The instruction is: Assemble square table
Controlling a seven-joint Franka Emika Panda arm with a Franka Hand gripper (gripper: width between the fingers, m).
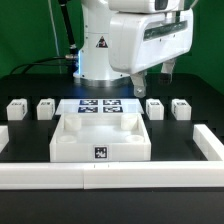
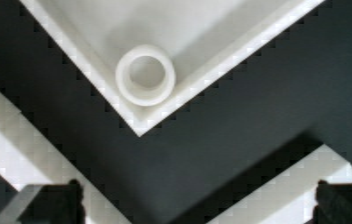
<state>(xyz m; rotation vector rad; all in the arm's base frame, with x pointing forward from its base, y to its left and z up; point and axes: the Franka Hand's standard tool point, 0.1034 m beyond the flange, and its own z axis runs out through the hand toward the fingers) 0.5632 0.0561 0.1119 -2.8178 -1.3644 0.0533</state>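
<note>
Flat, rim up, just behind the border wall: square tabletop, tagged side facing that wall (square, so no long axis). Near a corner socket: gripper, fingers spread, empty. Flanking: four legs.

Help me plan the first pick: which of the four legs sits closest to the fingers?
The inner leg of the exterior view's right pair: it shows just below the open fingers; the other three lie farther off.

Slab corner in view, raised rim running to a point. One round socket sits just inside that corner. Dark surface surrounds it. Gripper fingers stand wide apart, clear of the slab.
</note>
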